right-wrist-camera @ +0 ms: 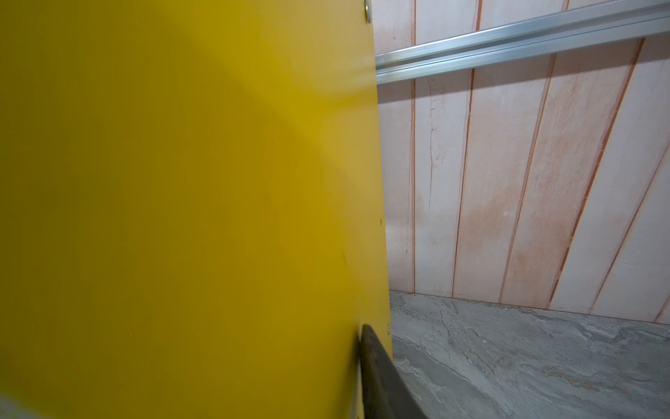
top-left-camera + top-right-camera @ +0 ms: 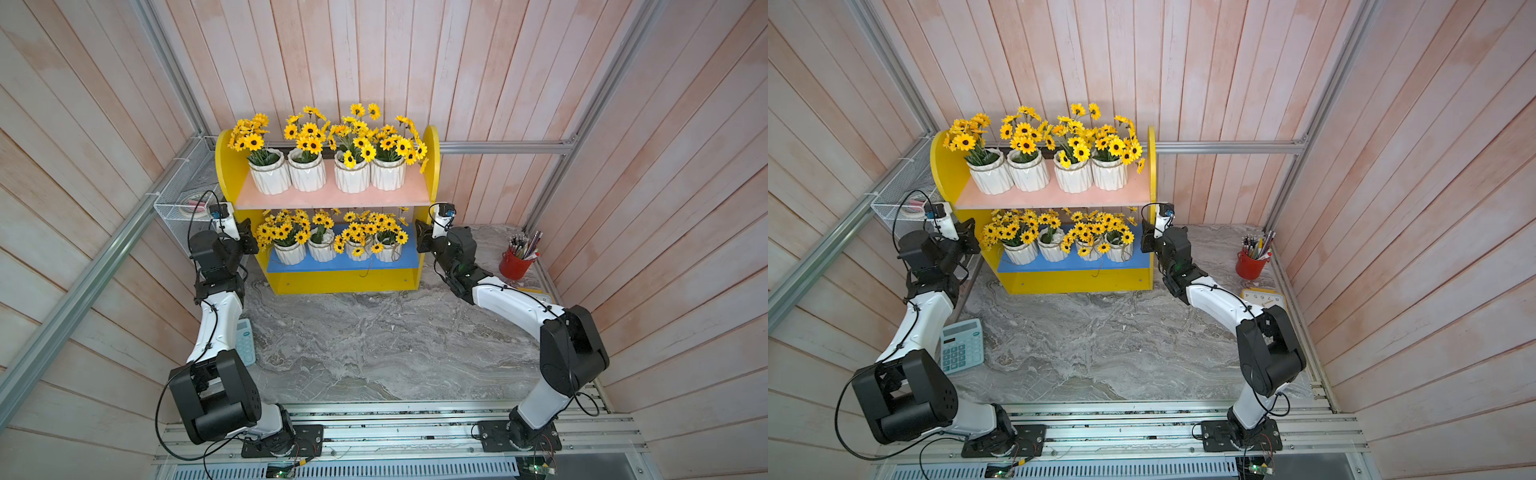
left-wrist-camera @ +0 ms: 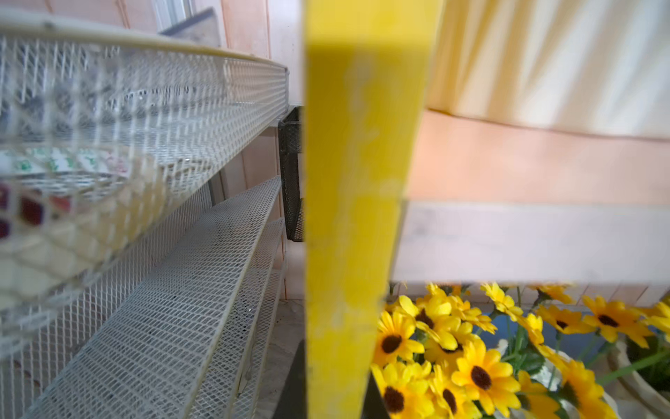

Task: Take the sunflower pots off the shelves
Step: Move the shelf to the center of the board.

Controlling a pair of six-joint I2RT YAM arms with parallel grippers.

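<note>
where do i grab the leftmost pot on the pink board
Probably its ribbed body below the rim, from the open front of the shelves. The leftmost pot stands upright, flowers filling its top, the yellow side panel on one flank, the next pot close on the other.

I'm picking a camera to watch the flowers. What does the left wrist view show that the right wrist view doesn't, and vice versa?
Left wrist only: yellow dark-centred sunflowers, the pink upper board, a white wire-mesh rack, a black mesh basket. Right wrist only: a horizontal aluminium rail and a broad stretch of grey marbled tabletop. Both: the yellow wooden shelf unit's side panel, edge-on from the left wrist, face-on from the right, and the pale pink plank wall.
</note>
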